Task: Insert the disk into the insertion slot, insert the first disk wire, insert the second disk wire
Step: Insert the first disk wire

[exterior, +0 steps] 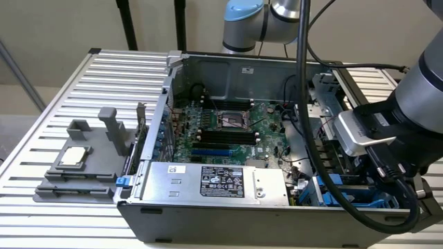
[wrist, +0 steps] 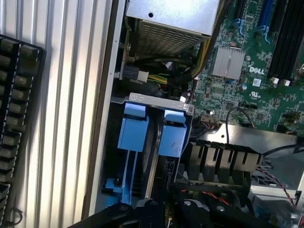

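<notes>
We see the open computer case on a slatted metal surface. The arm reaches down into the corner at the exterior view's lower right, and the gripper hangs just over the insertion slot, beside the power supply. The gripper is not grasping anything. Two blue tabs stand side by side in the slot, and we cannot make out whether the disk lies between them. The green motherboard lies beyond, and a keyboard rests outside the case.
</notes>
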`<state>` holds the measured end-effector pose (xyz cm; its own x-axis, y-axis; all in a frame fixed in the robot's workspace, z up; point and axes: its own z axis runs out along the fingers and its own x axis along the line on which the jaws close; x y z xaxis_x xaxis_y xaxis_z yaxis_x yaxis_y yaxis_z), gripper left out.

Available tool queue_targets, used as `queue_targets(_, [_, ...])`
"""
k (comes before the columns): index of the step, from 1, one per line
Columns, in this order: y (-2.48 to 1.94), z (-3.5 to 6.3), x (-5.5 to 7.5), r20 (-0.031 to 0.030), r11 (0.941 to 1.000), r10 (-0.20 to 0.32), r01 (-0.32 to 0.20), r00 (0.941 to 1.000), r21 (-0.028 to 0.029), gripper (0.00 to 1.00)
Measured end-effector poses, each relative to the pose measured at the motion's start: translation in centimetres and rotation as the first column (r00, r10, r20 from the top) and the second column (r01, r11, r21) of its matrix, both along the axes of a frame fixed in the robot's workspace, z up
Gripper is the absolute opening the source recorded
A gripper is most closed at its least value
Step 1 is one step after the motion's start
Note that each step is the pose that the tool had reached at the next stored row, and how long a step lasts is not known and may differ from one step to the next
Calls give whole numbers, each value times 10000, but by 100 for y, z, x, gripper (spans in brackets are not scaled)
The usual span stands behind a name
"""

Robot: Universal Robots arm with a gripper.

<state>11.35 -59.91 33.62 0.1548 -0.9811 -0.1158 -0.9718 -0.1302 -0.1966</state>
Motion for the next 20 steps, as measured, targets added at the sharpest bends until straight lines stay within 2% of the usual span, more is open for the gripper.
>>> queue_targets(8, [16, 0, -1, 1, 9996, -266, 266, 9996, -125, 18])
queue_targets(20, [52, -8, -2, -21, 9968, -780, 780, 9969, -150, 18])
